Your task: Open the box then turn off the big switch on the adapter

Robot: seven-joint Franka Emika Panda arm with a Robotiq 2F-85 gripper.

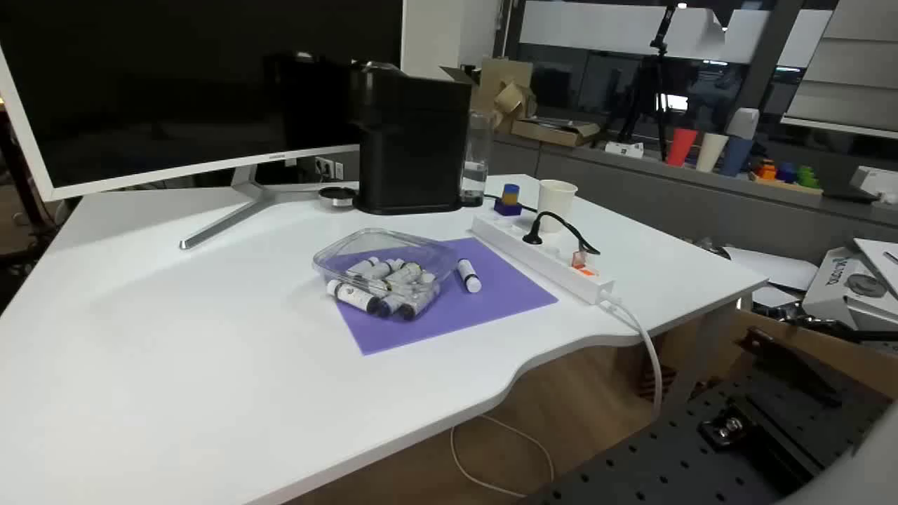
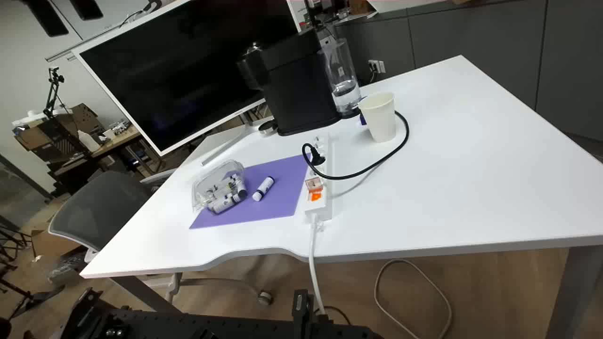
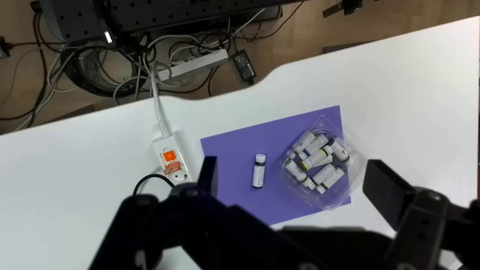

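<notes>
The tool (image 3: pixel 297 183) is seen dark and blurred in the wrist view, its fingers (image 3: pixel 389 193) spread wide above the white surface (image 1: pixel 175 351); by it, much of the white power strip (image 1: pixel 533 258) is covered there. Whether the orange switch (image 3: pixel 169 155) is set on or off cannot be told; a reddish flap (image 3: pixel 173 168) is seen beside it. The strip is laid with one end near the surface's curved edge, over which its white cable (image 1: pixel 642 333) is hung. In an exterior view the black lead (image 2: pixel 341 178) is lost behind a paper cup (image 2: pixel 381 117), by which a blue block (image 2: pixel 362 118) is mostly hidden. The clear box (image 3: pixel 357 172) is set inward from the curved edge, partly on a purple mat (image 3: pixel 232 157); whether it is lidded cannot be told, and print on the tubes (image 3: pixel 317 157) inside is too small to be read. Near the opposite edge, a screen (image 1: pixel 161 84) is partly cut off in both exterior views and overlapped by a tall black appliance (image 1: pixel 417 140). On the floor (image 3: pixel 300 37) below the curved edge, coiled cable (image 3: pixel 77 73) is seen; a grey chair (image 2: pixel 110 207) is partly covered by a side edge.
</notes>
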